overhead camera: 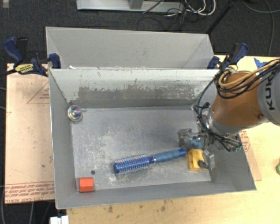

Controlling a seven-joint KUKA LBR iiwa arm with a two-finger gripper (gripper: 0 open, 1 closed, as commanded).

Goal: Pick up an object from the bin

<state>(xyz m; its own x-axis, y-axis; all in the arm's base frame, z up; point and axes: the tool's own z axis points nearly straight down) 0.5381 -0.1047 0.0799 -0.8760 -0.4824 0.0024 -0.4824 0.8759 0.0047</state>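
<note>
- Four things lie in the grey bin [130, 129].
- The jaws stand spread, gripping nothing, low over a yellow block [194, 159] near the bin's front right corner.
- A blue hairbrush [147, 161] lies along the front edge, its handle tip just beside the block.
- An orange cube [86, 185] sits in the front left corner and a shiny ball [75, 112] in the back left.

- Black letters "KU", turned sideways, on the pale link of the robot arm [272, 101], at the right of the bin [60, 125]; the word runs off the picture's edge.
- Other print: too small to read.
</note>
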